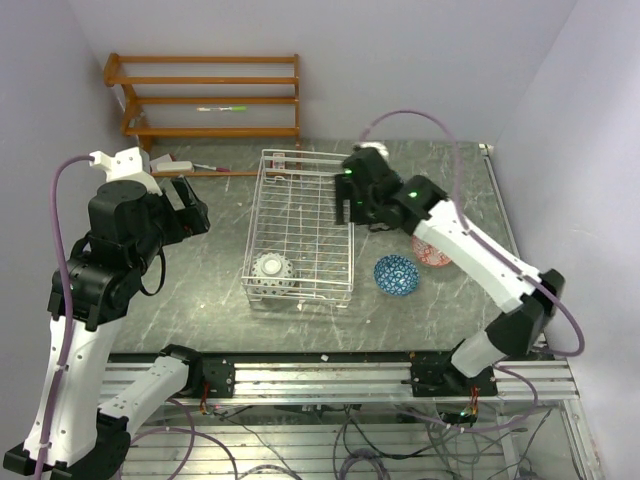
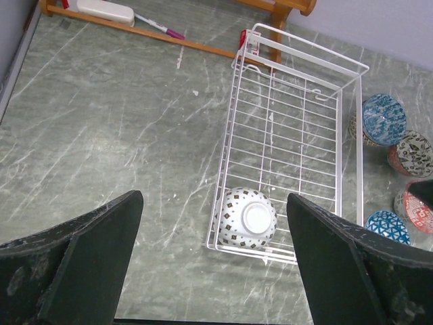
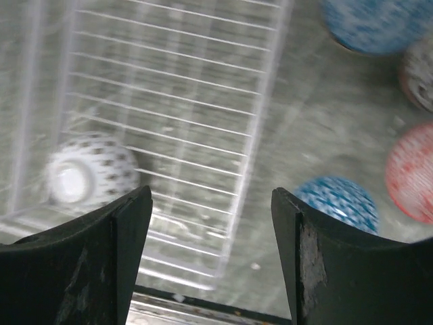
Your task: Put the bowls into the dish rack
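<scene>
The white wire dish rack [image 1: 300,153] lies mid-table. One grey-white bowl [image 1: 272,270] sits upside down at its near end, foot ring up; it also shows in the left wrist view [image 2: 245,218]. Right of the rack, on the table, are a blue bowl [image 1: 397,275] and a red bowl [image 1: 432,252] partly under the right arm. The left wrist view shows a second blue bowl [image 2: 383,118] and a red-patterned bowl [image 2: 410,153] farther back. My right gripper [image 1: 350,210] is open and empty above the rack's right wall. My left gripper [image 1: 190,205] is open and empty, left of the rack.
An orange wooden slatted shelf [image 1: 205,95] stands against the back wall. A pink-capped marker [image 2: 159,27] and a white oblong object [image 2: 105,11] lie by its foot. A metal rail [image 1: 330,375] runs along the near edge.
</scene>
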Action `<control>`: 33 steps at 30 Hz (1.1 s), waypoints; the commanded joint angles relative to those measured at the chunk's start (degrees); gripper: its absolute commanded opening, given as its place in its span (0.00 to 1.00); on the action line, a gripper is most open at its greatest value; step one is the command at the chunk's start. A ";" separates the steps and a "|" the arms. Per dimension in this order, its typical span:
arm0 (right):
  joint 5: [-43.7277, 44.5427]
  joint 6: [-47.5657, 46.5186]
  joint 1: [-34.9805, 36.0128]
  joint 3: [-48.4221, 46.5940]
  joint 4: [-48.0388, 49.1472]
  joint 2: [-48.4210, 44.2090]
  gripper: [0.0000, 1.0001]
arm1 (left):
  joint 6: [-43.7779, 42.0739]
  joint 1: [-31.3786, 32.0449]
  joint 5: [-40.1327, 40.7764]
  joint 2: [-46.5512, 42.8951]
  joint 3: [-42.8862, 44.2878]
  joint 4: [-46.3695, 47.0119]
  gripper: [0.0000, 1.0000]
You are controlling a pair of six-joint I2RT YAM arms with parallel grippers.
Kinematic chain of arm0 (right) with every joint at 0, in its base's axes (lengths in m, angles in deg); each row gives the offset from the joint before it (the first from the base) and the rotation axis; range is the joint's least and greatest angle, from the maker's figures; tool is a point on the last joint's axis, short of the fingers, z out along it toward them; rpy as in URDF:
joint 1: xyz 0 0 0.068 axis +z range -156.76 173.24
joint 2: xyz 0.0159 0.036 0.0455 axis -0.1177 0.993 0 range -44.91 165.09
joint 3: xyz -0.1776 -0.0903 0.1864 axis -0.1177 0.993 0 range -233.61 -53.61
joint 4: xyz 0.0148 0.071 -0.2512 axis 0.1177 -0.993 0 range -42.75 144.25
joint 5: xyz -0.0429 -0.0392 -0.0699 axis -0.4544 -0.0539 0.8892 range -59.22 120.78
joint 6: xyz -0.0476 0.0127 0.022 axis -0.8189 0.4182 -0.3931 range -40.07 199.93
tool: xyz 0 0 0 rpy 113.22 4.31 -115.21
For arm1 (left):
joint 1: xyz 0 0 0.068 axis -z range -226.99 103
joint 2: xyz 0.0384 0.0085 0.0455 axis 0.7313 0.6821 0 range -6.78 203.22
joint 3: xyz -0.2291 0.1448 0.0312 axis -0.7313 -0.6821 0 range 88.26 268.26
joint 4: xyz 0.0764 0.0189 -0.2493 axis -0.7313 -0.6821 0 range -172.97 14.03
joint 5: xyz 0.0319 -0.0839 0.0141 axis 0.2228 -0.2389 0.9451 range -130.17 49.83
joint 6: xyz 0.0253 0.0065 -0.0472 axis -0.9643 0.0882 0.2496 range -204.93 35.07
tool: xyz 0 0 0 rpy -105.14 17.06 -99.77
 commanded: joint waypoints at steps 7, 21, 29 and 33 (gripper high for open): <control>-3.83 0.05 -16.41 22.43 -6.56 -13.05 0.71 | -0.29 0.17 -3.06 0.43 -1.20 2.49 1.00; -18.15 -4.19 -15.42 39.01 9.15 -13.50 0.69 | -0.98 0.21 -4.33 2.03 -0.70 2.85 1.00; -17.35 -5.21 -14.20 40.45 12.35 -9.40 0.63 | -0.78 0.21 -3.72 1.68 -1.28 2.59 1.00; -12.66 -3.52 -13.44 40.43 11.40 -6.98 0.51 | -0.74 0.20 -3.10 1.43 -1.29 2.24 1.00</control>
